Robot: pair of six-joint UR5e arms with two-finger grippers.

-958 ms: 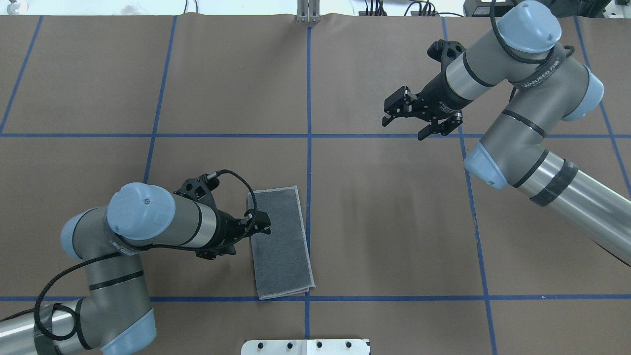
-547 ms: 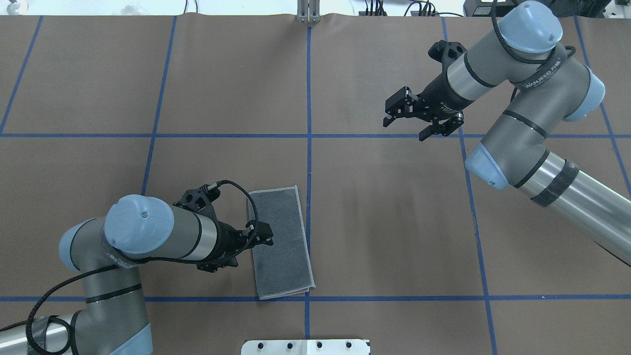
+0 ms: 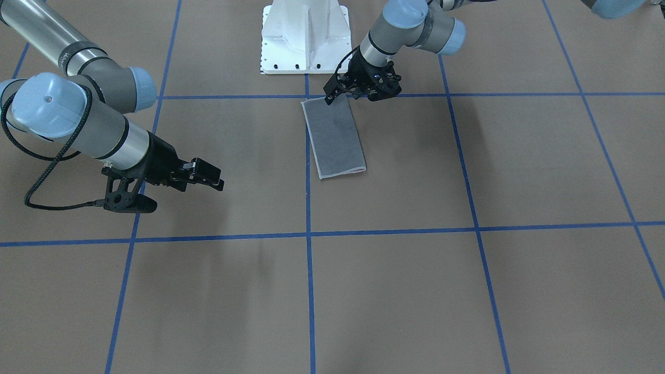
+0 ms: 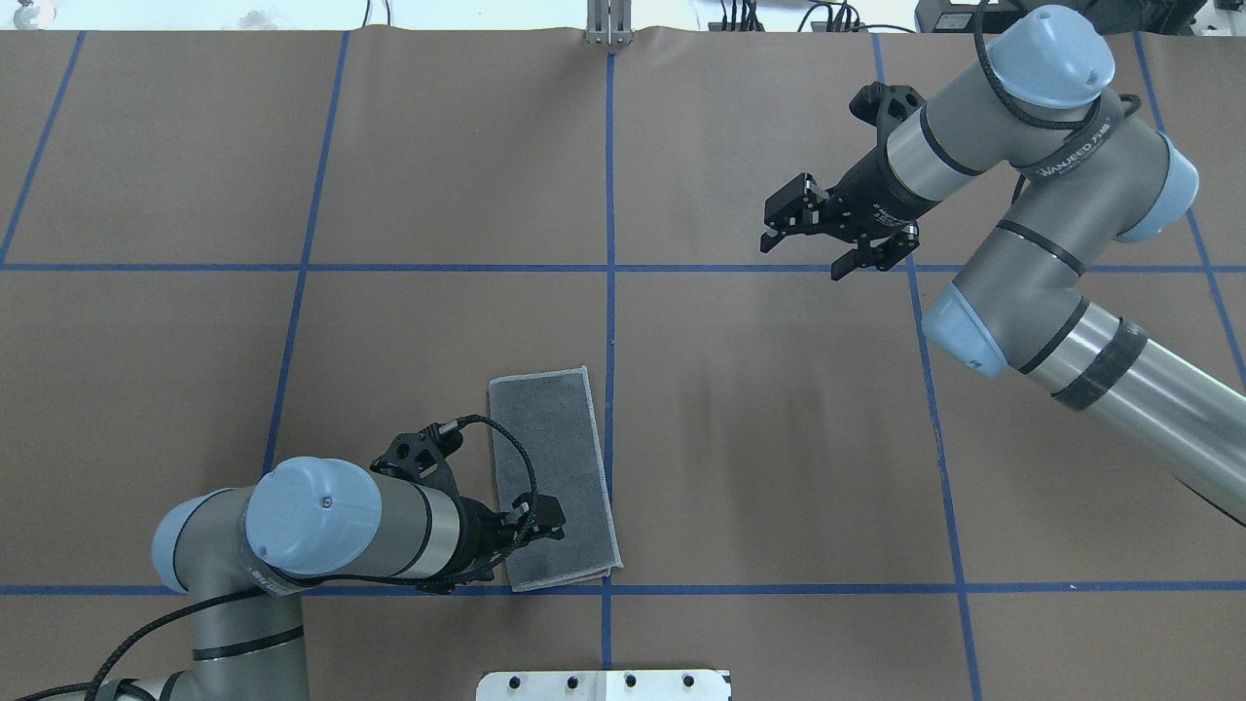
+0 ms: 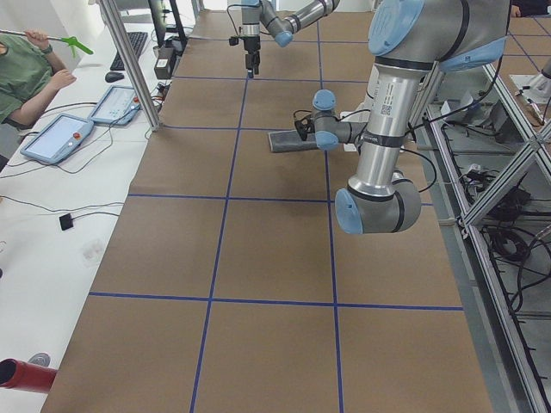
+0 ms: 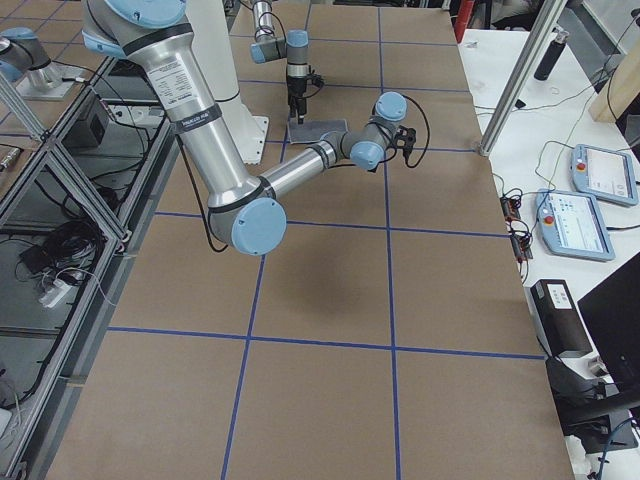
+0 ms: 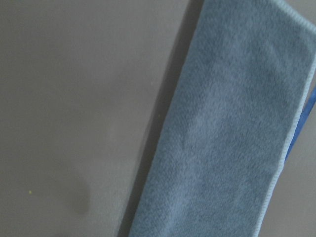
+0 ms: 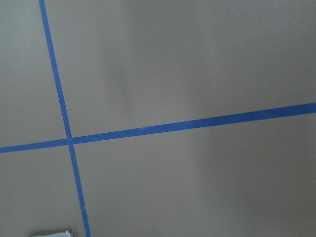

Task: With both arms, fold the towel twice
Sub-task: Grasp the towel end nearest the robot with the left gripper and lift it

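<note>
— How many cloths do you count?

— One towel (image 4: 557, 467). It lies flat as a long narrow strip with the dark grey face up and a light stitched border round it. It sits just in front of the white pedestal base (image 3: 304, 36), on the robot's left of the blue tape line (image 4: 608, 292) that runs forward from the base. Its long right edge is close beside that line.

— And the arms?

— Two. The left arm (image 4: 311, 531) reaches in close to the base. The left gripper (image 3: 353, 94) hangs over the towel's end nearest the base, at its left long edge. From the front its jaws look released, with one finger (image 3: 329, 98) above the cloth and the other off to the side. I cannot tell whether it touches the fabric. The left wrist view shows only grey terry and bare table.

— The other one?

— The right arm (image 4: 1022, 243) is stretched well forward of the base and far to the robot's right. The right gripper (image 4: 801, 255) is plainly spread wide and holds nothing, above the brown table (image 4: 779, 438) and well apart from the towel.

— Anything else?

— One person in green at the table's far side, with two tablets (image 5: 58, 138) beside them.
</note>
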